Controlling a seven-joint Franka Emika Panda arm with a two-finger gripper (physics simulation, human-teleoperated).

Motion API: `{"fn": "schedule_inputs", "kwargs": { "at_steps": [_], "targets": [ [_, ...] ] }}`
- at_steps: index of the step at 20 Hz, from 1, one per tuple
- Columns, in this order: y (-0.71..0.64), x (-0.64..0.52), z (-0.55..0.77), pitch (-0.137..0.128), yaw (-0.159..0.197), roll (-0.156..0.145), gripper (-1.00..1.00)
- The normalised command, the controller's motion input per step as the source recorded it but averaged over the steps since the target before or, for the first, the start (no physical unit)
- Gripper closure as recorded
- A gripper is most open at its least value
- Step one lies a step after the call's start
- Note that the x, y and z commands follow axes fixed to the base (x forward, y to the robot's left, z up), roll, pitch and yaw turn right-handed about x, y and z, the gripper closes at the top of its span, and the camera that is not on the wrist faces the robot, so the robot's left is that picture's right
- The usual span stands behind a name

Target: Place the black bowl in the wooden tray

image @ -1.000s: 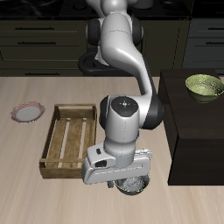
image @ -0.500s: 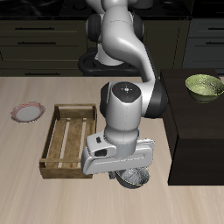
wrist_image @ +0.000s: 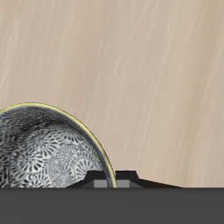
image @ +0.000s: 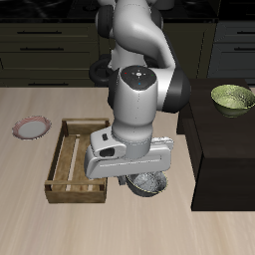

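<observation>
The black bowl (image: pixel 149 186), dark outside and grey-white speckled inside, hangs under my gripper (image: pixel 147 177) just above the table, beside the wooden tray (image: pixel 60 161) on the side toward the dark block. The gripper's hand hides only the top edge of the bowl. In the wrist view the bowl's speckled inside (wrist_image: pixel 48 157) fills only the lower left corner of the frame, and my gripper (wrist_image: pixel 105 181) is shut on its rim. The tray is a light-brown slatted crate with nothing in it; part of it is hidden behind my arm.
A tall dark block (image: pixel 224 149) stands close beside the bowl, with a yellow-green bowl (image: pixel 234 98) on top. A small pink-rimmed plate (image: pixel 32 127) lies beyond the tray's other side. Dark cabinets run along the back.
My gripper has risen and moved a little back from the table's front edge and toward the tray, carrying the black bowl with it.
</observation>
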Motion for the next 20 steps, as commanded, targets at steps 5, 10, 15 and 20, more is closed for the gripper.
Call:
{"fn": "schedule_inputs", "kwargs": {
  "at_steps": [5, 10, 15, 20],
  "targets": [
    [-0.26, -0.17, 0.21, -0.021, -0.040, -0.032, 1.00],
    [-0.22, -0.38, 0.26, -0.057, 0.024, 0.014, 1.00],
    [-0.27, -0.30, 0.15, -0.015, -0.025, -0.001, 1.00],
    [-0.20, -0.37, 0.04, -0.017, -0.030, 0.016, 1.00]
  ]
}}
